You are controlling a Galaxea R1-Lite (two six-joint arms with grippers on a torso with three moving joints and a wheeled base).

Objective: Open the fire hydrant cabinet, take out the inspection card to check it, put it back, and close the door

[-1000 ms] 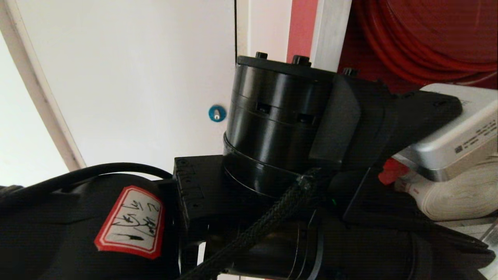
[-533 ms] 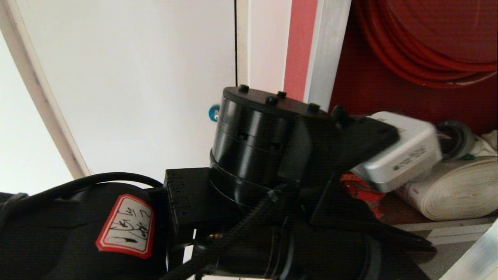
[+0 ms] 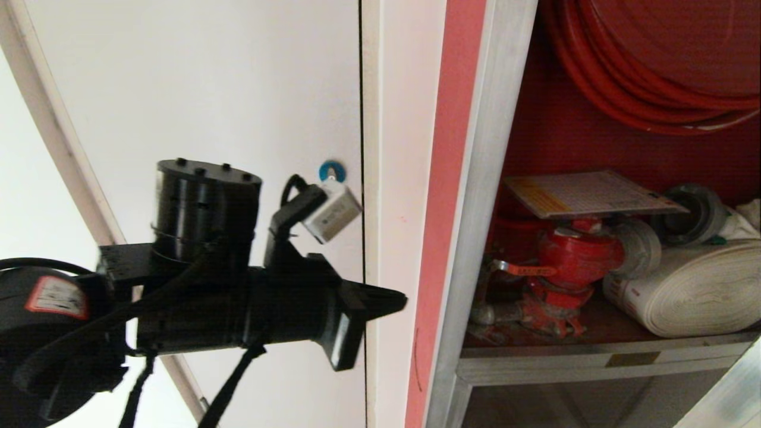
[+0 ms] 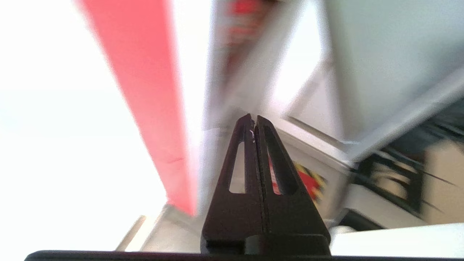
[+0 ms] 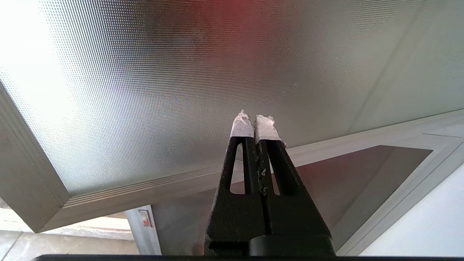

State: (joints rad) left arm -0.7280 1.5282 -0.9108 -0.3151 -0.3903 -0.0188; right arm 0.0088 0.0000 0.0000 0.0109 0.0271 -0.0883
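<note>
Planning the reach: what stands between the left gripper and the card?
In the head view, the cabinet's aluminium frame post stands between the left gripper and the card.

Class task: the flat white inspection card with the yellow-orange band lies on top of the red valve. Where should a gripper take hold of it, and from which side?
Grip the flat white inspection card at its near edge, which probably overhangs the red valve, coming level from the cabinet's open front. It lies flat, so jaws above and below that thin edge would likely fit; the red hose reel crowds the space above.

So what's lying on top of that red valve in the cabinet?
A flat white inspection card with a printed table and a yellow-orange band lies on top of the red valve, inside the red-lined, aluminium-framed fire hydrant cabinet. The card covers the valve's top, so that part is hidden.
</note>
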